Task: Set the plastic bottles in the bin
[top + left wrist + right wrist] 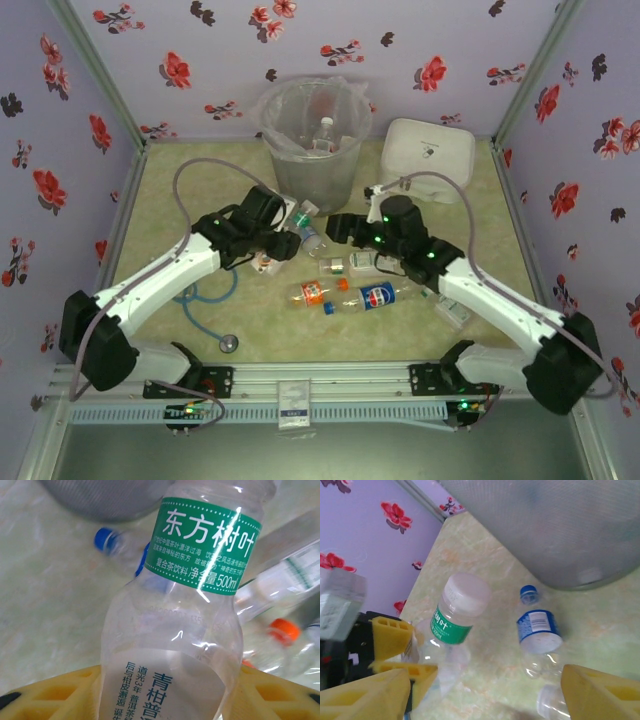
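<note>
A pale green surface point(170, 200) seen from above, enclosed by lilac flowered walls point(200, 60). The bin point(312, 170), a tall translucent bucket lined with a clear bag, stands at the far middle of the surface. A white-capped bottle point(322, 135) is inside it. A white case point(428, 158) sits just right of the bin.

Both arms reach to the middle of the surface, on the near side of the bin. The left gripper point(170, 697) is closed on the lower body of a clear green-labelled bottle point(202, 550), clamping it from both sides. The bottle's white-capped end points away from the gripper toward the bin's base. The right gripper point(485, 700) is open just to the right, its jaws wide apart above the surface and holding nothing.

A blue-labelled bottle point(538, 630) with a blue cap lies on the surface just beside the bin's base. Nearer the arm bases, an orange-labelled bottle point(313, 292) and a bottle with a round blue logo point(377, 297) lie end to end. A few more clear bottles lie partly hidden under the right arm. A blue-tubed stethoscope point(215, 300) lies at the near left.
</note>
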